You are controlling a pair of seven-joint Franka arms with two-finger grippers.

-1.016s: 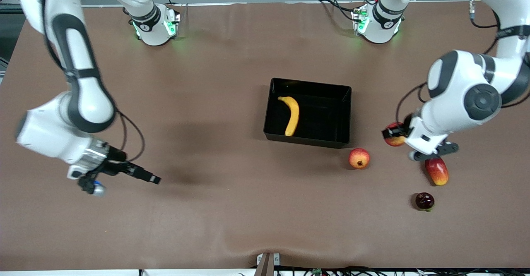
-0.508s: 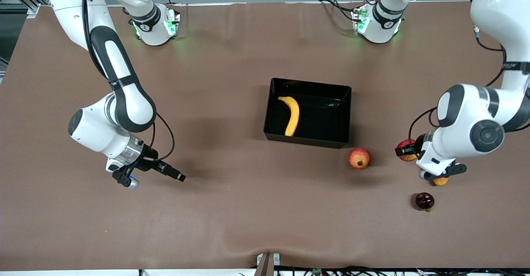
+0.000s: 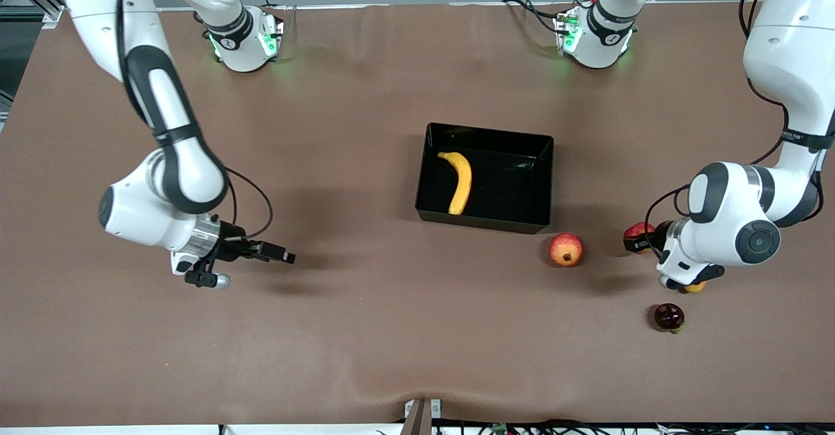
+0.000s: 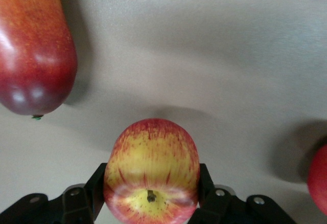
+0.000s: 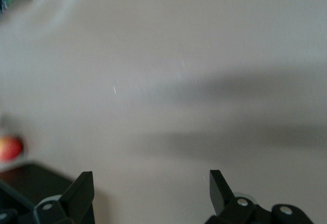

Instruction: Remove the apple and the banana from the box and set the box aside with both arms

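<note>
Near the box (image 3: 484, 177), the left arm's wrist hides most of the mango (image 3: 695, 286) and much of the apple (image 3: 638, 232), the left wrist view cuts off the mango (image 4: 31, 45) and a red fruit (image 4: 319, 180) at its edges, and the right wrist view is blurred.

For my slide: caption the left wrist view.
Left gripper shut on the apple, mango beside it on the table.
</note>
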